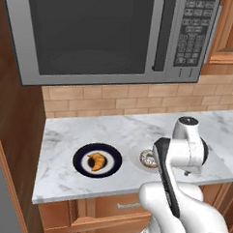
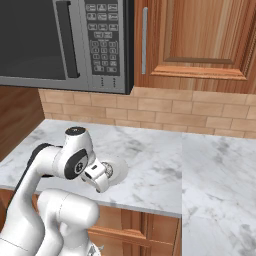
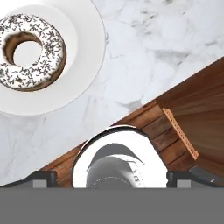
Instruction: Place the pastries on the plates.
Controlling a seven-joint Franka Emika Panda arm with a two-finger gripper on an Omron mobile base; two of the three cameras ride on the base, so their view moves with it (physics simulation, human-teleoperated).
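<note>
Both pastries look placed: croissant (image 1: 96, 161) on the navy plate (image 1: 80, 161), doughnut (image 3: 31, 52) on the white plate (image 3: 89, 52). The gripper (image 3: 113, 176) hangs wide open, empty; best lift straight clear without nudging the plate

Pastries: two; one golden-brown croissant (image 1: 96, 161) lying on a plate; one ring doughnut (image 3: 31, 51) with pale icing and dark speckles, also lying on a plate
Plates: two; one dark navy plate (image 1: 80, 156) with a white centre; one plain white plate (image 3: 87, 57); they sit side by side on the counter
Microwaves: one; a grey microwave (image 1: 108, 33) with a dark door, one vertical handle and one keypad panel
Counters: one; a marble counter (image 1: 64, 135) running along the wall
Brick backsplashes: one; a tan backsplash (image 2: 200, 112)
Upper cabinet doors: one counted; a wooden cabinet door (image 2: 200, 40) with one metal handle
</note>
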